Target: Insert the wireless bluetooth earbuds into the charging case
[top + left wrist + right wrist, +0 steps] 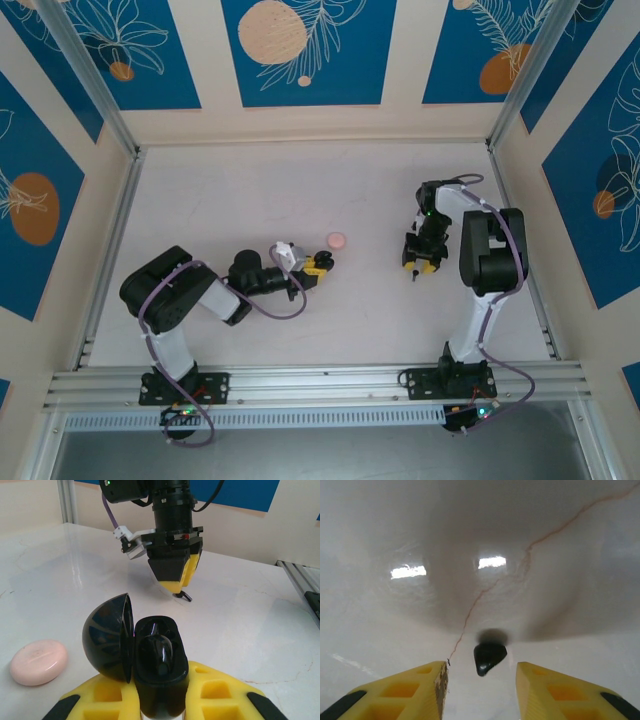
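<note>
Closest to your left wrist lens, the left pincer [160, 702] has its yellow fingers [102, 695] clamped on the black charging case [157, 665]. The case's lid [107, 635] is swung open to the left. A glossy black bulge sits in the cavity, and you cannot tell whether it is an earbud or the moulding. The pink case [39, 662] lies closed on the worktop [250, 625] to the left, apart from the pincer. Straight ahead, the right pincer [175, 582] points down at the worktop, with a black earbud [184, 596] at its tip. Nothing stands between it and the open case.

On your right wrist view, the right pincer [481, 680] has its fingers apart. The black earbud [489, 656] lies on the worktop in the gap between them, with daylight on both sides. A thin brownish crack [520, 560] runs across the marble beyond it.

From the top camera, the left pincer [322, 263] sits just below the pink case [336, 240]. The right pincer [420, 266] stands well apart to the right, with open worktop between them.
</note>
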Controlling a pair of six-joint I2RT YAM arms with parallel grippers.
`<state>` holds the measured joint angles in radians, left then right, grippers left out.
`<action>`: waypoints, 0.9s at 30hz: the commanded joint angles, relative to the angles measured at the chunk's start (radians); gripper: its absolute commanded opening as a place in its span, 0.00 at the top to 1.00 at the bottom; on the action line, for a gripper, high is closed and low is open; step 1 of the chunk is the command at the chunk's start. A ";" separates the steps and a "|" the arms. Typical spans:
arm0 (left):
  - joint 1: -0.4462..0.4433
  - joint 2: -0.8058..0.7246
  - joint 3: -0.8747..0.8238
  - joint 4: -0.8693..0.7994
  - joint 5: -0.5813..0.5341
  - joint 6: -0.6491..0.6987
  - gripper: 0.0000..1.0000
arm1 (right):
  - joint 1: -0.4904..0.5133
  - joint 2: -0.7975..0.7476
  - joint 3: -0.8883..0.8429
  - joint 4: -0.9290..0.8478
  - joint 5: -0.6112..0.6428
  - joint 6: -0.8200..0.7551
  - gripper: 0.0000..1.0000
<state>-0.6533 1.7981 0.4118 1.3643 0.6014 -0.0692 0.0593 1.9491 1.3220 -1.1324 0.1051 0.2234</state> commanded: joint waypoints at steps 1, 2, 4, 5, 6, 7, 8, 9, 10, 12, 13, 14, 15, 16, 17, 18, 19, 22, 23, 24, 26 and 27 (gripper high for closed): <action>-0.011 -0.017 -0.010 0.037 -0.001 0.011 0.93 | -0.003 0.025 0.012 -0.001 -0.008 -0.013 0.60; -0.012 -0.017 -0.010 0.036 -0.002 0.011 0.93 | -0.003 0.031 0.011 0.000 -0.004 -0.013 0.60; -0.012 -0.017 -0.011 0.035 -0.001 0.011 0.93 | -0.004 0.041 0.009 0.002 0.002 -0.014 0.61; -0.012 -0.017 -0.011 0.034 -0.001 0.011 0.93 | -0.005 0.042 0.008 0.004 0.002 -0.015 0.62; -0.012 -0.017 -0.011 0.034 -0.002 0.012 0.93 | -0.005 0.046 0.003 0.010 0.002 -0.016 0.62; -0.012 -0.017 -0.011 0.033 -0.002 0.012 0.93 | -0.005 0.047 0.000 0.016 0.001 -0.016 0.63; -0.012 -0.017 -0.011 0.033 -0.001 0.012 0.93 | -0.006 0.048 -0.002 0.021 0.000 -0.017 0.63; -0.012 -0.017 -0.010 0.033 -0.002 0.012 0.93 | -0.007 0.049 -0.005 0.026 -0.001 -0.018 0.64; -0.012 -0.017 -0.011 0.032 -0.001 0.011 0.93 | -0.007 0.051 -0.007 0.031 -0.003 -0.019 0.65; -0.012 -0.017 -0.010 0.032 -0.001 0.011 0.93 | -0.010 0.054 -0.011 0.038 -0.004 -0.022 0.66; -0.012 -0.017 -0.010 0.030 -0.002 0.011 0.93 | -0.011 0.056 -0.014 0.042 -0.004 -0.024 0.68; -0.012 -0.017 -0.010 0.030 0.000 0.011 0.93 | -0.012 0.057 -0.017 0.046 -0.005 -0.027 0.70; -0.012 -0.017 -0.010 0.029 -0.001 0.011 0.93 | -0.013 0.058 -0.018 0.046 -0.008 -0.028 0.72; -0.012 -0.017 -0.010 0.029 -0.002 0.009 0.93 | -0.015 0.058 -0.021 0.049 -0.008 -0.027 0.73; -0.012 -0.018 -0.010 0.029 -0.001 0.009 0.93 | -0.015 0.054 -0.025 0.052 -0.008 -0.028 0.73; -0.012 -0.019 -0.010 0.029 0.000 0.009 0.93 | -0.015 0.049 -0.029 0.055 -0.004 -0.024 0.73; -0.012 -0.018 -0.010 0.029 -0.001 0.010 0.93 | -0.015 0.044 -0.033 0.058 -0.002 -0.024 0.73; -0.011 -0.023 -0.010 0.025 -0.001 0.009 0.93 | -0.014 0.014 -0.047 0.070 -0.004 -0.016 0.74; -0.011 -0.024 -0.010 0.024 0.000 0.009 0.93 | -0.012 0.001 -0.053 0.078 -0.006 -0.014 0.74; -0.013 -0.026 -0.011 0.024 0.000 0.009 0.93 | -0.012 -0.014 -0.061 0.086 -0.009 -0.010 0.74; -0.014 -0.029 -0.013 0.024 0.000 0.009 0.93 | -0.010 -0.055 -0.082 0.108 -0.024 -0.002 0.75; -0.016 -0.030 -0.014 0.024 0.000 0.009 0.93 | -0.009 -0.072 -0.093 0.118 -0.032 0.005 0.75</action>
<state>-0.6533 1.7969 0.4099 1.3643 0.6010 -0.0692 0.0456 1.9377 1.2625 -1.0546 0.1062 0.2096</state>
